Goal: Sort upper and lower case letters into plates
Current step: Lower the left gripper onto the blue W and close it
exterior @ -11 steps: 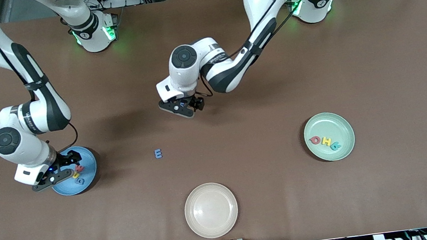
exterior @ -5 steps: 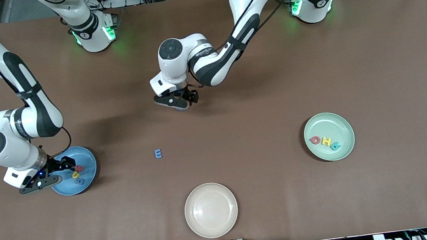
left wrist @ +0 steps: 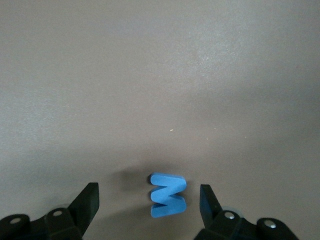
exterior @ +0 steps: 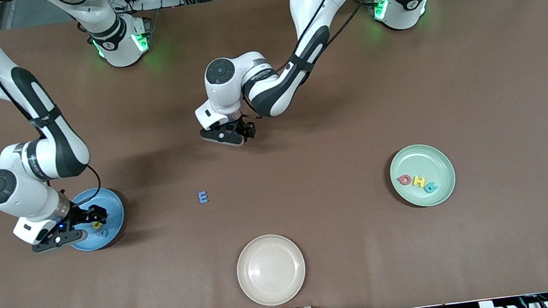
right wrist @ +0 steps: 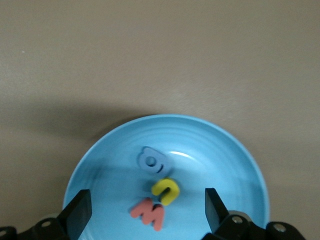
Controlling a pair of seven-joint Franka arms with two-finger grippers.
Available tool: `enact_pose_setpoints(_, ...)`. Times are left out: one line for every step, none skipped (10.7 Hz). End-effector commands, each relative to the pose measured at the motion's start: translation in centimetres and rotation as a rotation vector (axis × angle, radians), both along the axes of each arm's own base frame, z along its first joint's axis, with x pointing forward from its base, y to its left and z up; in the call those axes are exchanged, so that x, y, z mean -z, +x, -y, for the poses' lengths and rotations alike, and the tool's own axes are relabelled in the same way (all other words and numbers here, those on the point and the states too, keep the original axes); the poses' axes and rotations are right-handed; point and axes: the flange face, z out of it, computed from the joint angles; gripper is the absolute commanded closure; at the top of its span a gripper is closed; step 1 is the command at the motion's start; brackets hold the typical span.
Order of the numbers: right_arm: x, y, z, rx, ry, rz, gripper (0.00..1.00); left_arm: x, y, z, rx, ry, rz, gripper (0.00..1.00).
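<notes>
My left gripper (exterior: 228,136) (left wrist: 148,201) is low over the table's middle, open, its fingers on either side of a blue zigzag letter (left wrist: 168,195) without touching it. The front view does not show that letter. My right gripper (exterior: 93,216) (right wrist: 147,210) hangs open over the sky blue plate (exterior: 113,215) (right wrist: 225,165), which holds a blue letter (right wrist: 152,162), a yellow letter (right wrist: 166,192) and a red letter (right wrist: 148,212). A blue letter E (exterior: 202,197) lies loose on the table. The mint green plate (exterior: 434,160) holds a red letter (exterior: 405,180), a yellow one (exterior: 418,181) and a teal one (exterior: 431,187).
A cream-beige plate (exterior: 271,269) sits near the table's front edge, nearer to the camera than the letter E. Brown tabletop (exterior: 507,94) stretches between the plates and toward the left arm's end.
The left gripper shifted slightly toward the right arm's end and settled around the blue zigzag letter. The right gripper drew off the blue plate, then came back over it, now covering the red letter.
</notes>
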Motion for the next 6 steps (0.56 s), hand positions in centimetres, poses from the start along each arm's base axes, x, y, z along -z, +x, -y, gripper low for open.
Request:
enact_pose_setpoints(2.2, -0.2, -2.0, 0.036, 0.020, -0.015, 0.00, 0.2, -0.5, 1.0, -0.012, -0.009, 0.011, 0.11)
enact_pose_setpoints(2.3, -0.3, -2.0, 0.036, 0.020, -0.018, 0.00, 0.0, -0.7, 1.2, -0.008, -0.010, 0.013, 0.13)
enact_pose_setpoints(2.7, -0.3, -2.1, 0.036, 0.022, -0.020, 0.00, 0.1, -0.8, 1.2, -0.006, -0.010, 0.012, 0.14)
enact_pose_setpoints(2.8, -0.3, -2.0, 0.048, 0.024, -0.021, 0.00, 0.2, -0.5, 1.0, -0.008, -0.008, 0.015, 0.14)
enact_pose_setpoints(3.3, -0.4, -2.5, 0.069, 0.027, -0.026, 0.00, 0.2, -0.4, 0.9, -0.010, -0.003, 0.019, 0.15)
enact_pose_setpoints(3.5, -0.5, -3.1, 0.086, 0.029, -0.030, 0.00, 0.4, -0.8, 1.1, -0.002, -0.001, 0.020, 0.16)
